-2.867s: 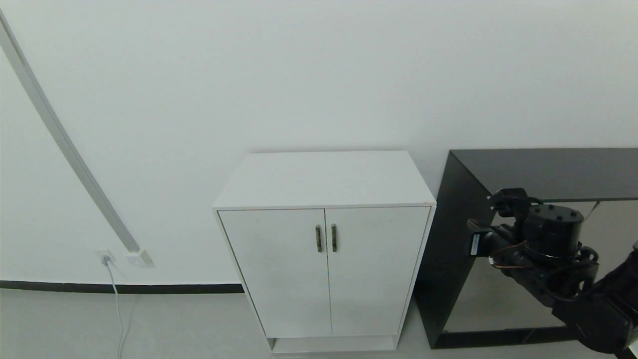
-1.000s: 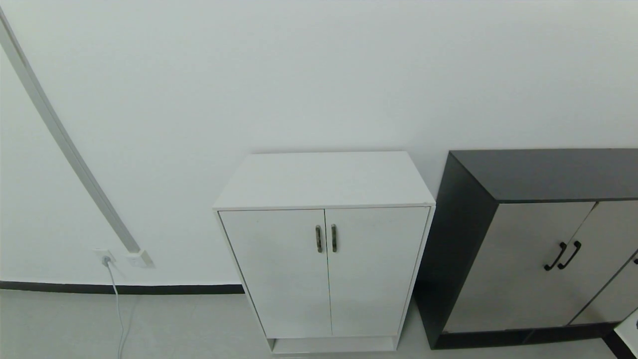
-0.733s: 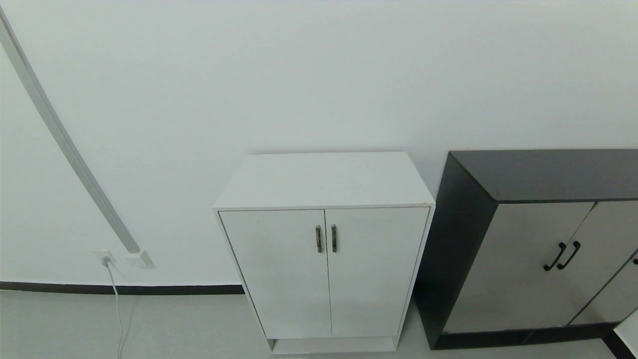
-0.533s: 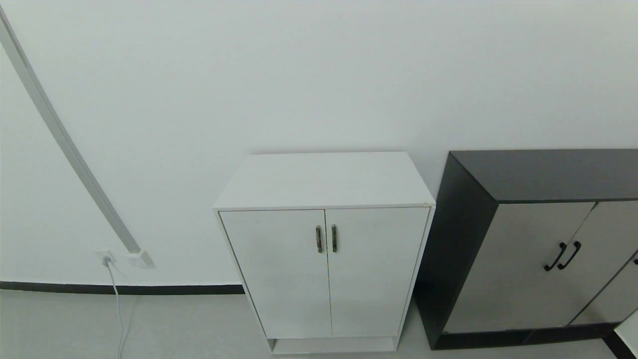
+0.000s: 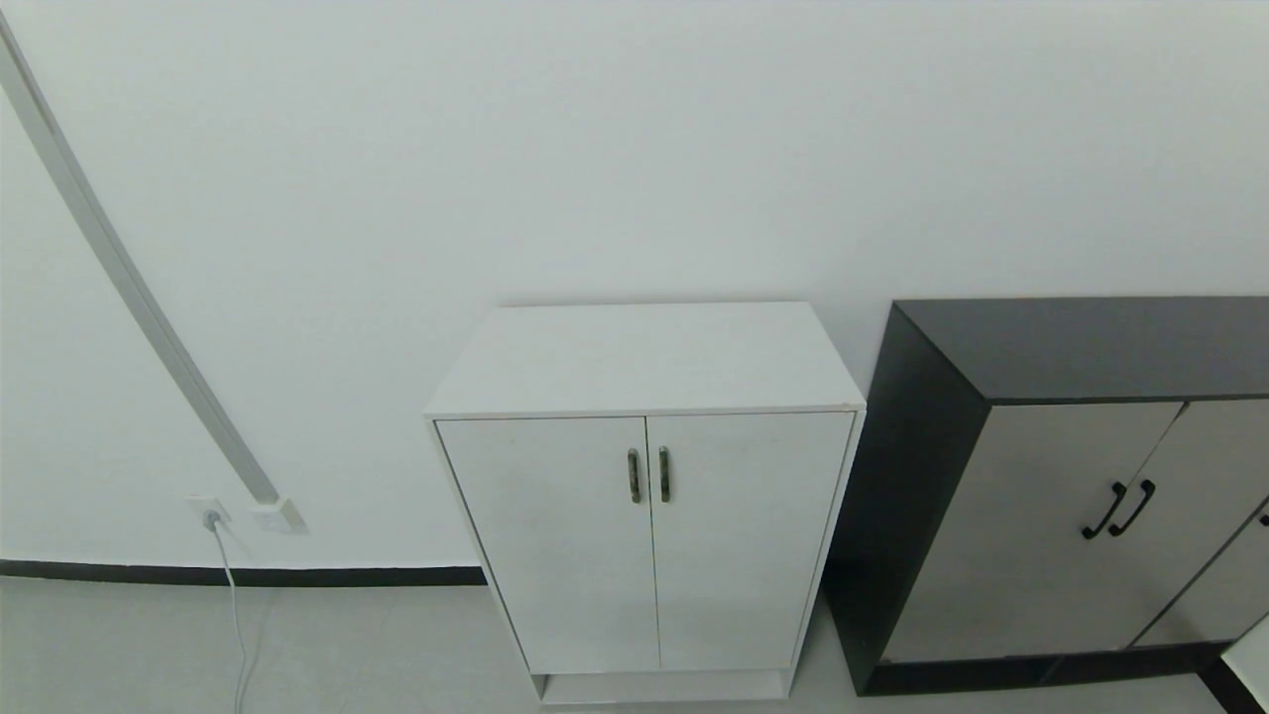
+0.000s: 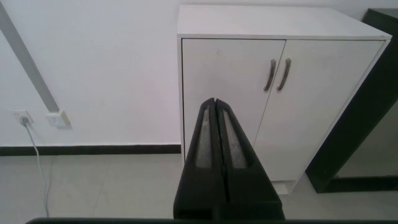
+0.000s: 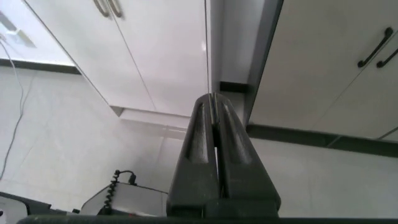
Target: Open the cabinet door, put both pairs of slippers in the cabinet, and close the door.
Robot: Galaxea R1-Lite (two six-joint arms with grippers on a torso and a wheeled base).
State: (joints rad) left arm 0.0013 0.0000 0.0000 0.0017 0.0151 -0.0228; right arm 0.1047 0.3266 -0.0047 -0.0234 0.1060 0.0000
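Observation:
A white two-door cabinet (image 5: pixel 644 476) stands against the wall with both doors closed; its two dark handles (image 5: pixel 648 474) meet at the centre seam. My left gripper (image 6: pixel 215 106) is shut with nothing in it, held low in front of the white cabinet (image 6: pixel 273 81), apart from it. My right gripper (image 7: pixel 213 102) is also shut and empty, low over the floor near the gap between the white cabinet (image 7: pixel 155 56) and the black one (image 7: pixel 336 68).
A black cabinet (image 5: pixel 1071 476) with grey doors and black handles (image 5: pixel 1118 508) stands right beside the white one. A wall socket with a cable (image 5: pixel 213 521) and a slanted grey duct (image 5: pixel 119 268) are on the left. Light tiled floor (image 5: pixel 248 645) lies in front.
The right arm, which stood in front of the black cabinet 2.9 s ago, has dropped out of the head view. The cabinet doors stay closed.

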